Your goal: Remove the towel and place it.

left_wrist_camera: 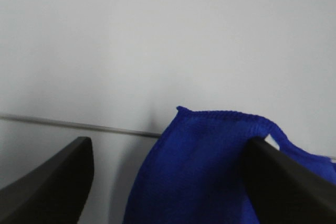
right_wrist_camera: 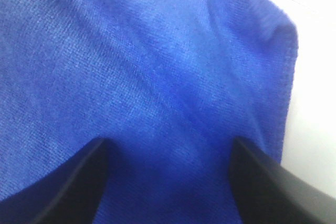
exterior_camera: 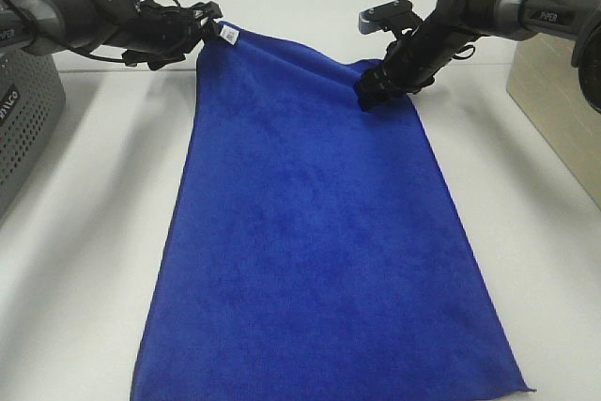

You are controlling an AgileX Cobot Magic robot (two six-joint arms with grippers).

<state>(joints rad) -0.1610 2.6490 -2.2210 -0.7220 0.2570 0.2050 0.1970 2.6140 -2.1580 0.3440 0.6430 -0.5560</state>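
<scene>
So the towel (exterior_camera: pixel 319 232) is mostly spread flat on the white table (exterior_camera: pixel 84 232), running from the far side toward the camera, with its 2 far corners at the arms. The left gripper (exterior_camera: pixel 211 30) is at the tagged corner with jaws spread apart, and in the left wrist view the cloth only leans on 1 finger (left_wrist_camera: pixel 283 182), not pinched. The right gripper (exterior_camera: pixel 376 91) sits down on the other far corner, jaws also apart with plush between them.

Risks I'd guess: if either one lifts before closing, that corner just slips out. If only 1 side catches, the towel swings and drags sideways, maybe toward the grey perforated bin (exterior_camera: pixel 23 119). A thin pinch on plush could also slide loose.
</scene>
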